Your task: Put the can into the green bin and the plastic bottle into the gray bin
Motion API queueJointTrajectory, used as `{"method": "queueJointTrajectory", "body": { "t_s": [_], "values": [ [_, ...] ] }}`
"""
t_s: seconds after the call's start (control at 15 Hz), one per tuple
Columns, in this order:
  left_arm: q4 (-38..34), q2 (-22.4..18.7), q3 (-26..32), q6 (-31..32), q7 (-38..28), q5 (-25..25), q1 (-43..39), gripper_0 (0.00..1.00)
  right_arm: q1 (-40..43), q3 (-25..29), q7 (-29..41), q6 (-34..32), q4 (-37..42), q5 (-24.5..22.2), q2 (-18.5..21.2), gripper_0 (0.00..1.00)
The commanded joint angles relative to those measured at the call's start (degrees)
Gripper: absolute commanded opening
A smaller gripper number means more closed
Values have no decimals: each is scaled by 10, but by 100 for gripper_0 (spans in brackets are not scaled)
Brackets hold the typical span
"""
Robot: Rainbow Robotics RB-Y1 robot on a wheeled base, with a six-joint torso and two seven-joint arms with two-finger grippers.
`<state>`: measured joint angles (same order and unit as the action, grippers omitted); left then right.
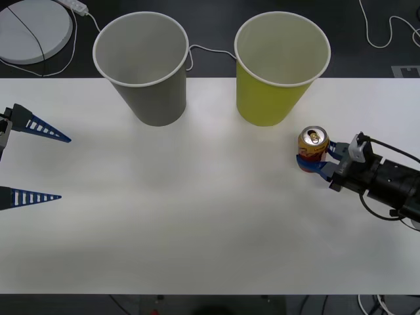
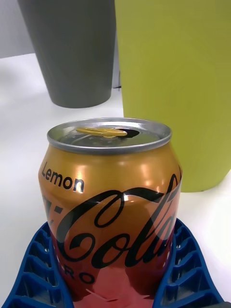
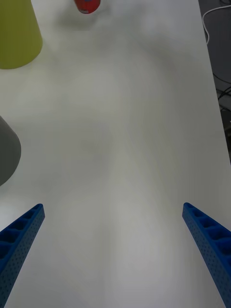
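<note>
The can (image 1: 313, 146), orange-gold above and red below, is held upright just above the white table right of centre, just in front of the green bin (image 1: 266, 105). My right gripper (image 1: 314, 157) reaches in from the right and is shut on the can (image 2: 110, 202), its blue fingers (image 2: 185, 269) hugging the lower half. The green bin (image 2: 178, 86) rises right behind the can, and the gray bin (image 2: 72, 48) stands farther off. In the front view the gray bin (image 1: 154, 102) is left of the green one. My left gripper (image 1: 64, 168) waits open at the table's left edge. The plastic bottle is out of view.
Both bins stand at the table's (image 1: 197, 216) far edge, open side up. Behind them lie a round white disc (image 1: 33, 29) and white cables (image 1: 210, 51). In the left wrist view, bare tabletop (image 3: 120, 144) spreads between my left gripper (image 3: 111, 207) and the can (image 3: 86, 6).
</note>
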<state>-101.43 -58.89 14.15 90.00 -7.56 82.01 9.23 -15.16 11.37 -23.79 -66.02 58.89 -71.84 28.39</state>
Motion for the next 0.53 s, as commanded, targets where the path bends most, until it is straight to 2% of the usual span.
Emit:
{"method": "queueJointTrajectory", "body": {
  "t_s": [0.07,0.33,0.53],
  "values": [
    [0,0,0,0,0,0,0,100,30,42,96,-31,96,-83,5,0],
    [0,0,0,0,0,0,0,100,94,59,265,-31,268,-157,26,0],
    [0,0,0,0,0,0,0,100,108,75,371,-58,347,-196,43,0]
  ]
}}
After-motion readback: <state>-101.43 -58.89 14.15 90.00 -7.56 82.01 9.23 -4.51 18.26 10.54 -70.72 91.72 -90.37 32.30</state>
